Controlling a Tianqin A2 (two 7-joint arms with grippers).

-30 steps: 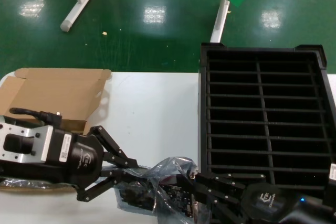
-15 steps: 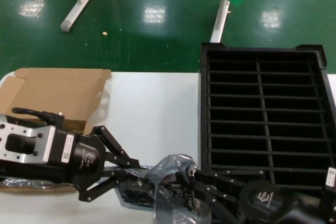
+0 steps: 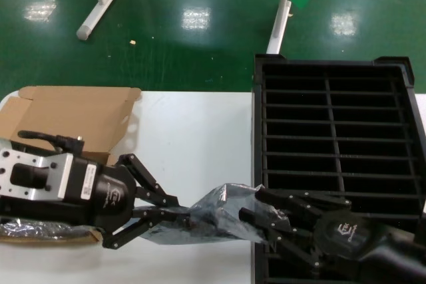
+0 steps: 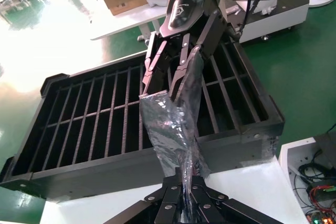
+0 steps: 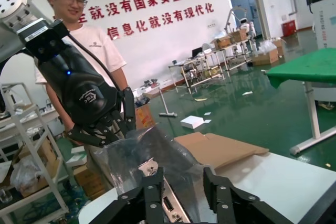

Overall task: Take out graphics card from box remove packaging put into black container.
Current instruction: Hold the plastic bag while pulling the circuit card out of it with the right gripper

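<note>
The left tool (image 3: 178, 216) is pinching the 9 o'clock end of the packaging (image 3: 212, 214), and the right tool (image 3: 256, 214) is open around its 3 o'clock end. The bag is now hanging loose above the counter (image 3: 193, 138), and the graphics card (image 5: 167, 195) inside is starting to slide toward the black container (image 3: 336, 138).
</note>
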